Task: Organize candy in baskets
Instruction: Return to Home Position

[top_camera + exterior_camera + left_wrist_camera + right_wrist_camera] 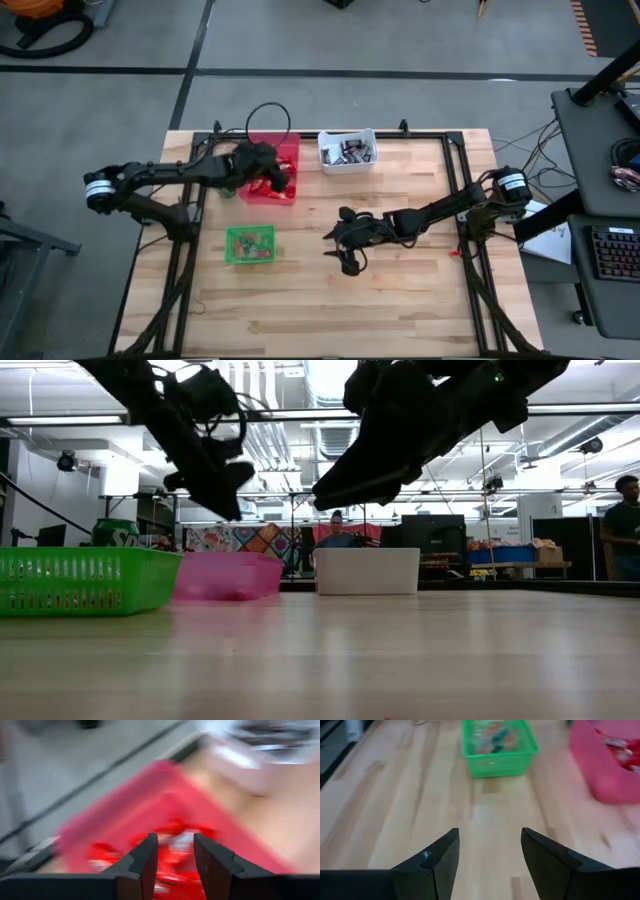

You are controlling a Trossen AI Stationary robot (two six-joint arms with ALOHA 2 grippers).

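Raised over the table [400, 300], the left gripper [272, 180] is seen from above at the red basket [288, 152], the right gripper [336, 250] right of the green basket [250, 245]. In the left wrist view nothing is held between narrowly parted fingers [145, 862] above red candy [172, 832]. In the right wrist view they are half open, empty.

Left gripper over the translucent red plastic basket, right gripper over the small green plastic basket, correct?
No. The left gripper is over the translucent red plastic basket, but the right gripper hangs over the wooden table, apart from the small green plastic basket; the high view shows it.
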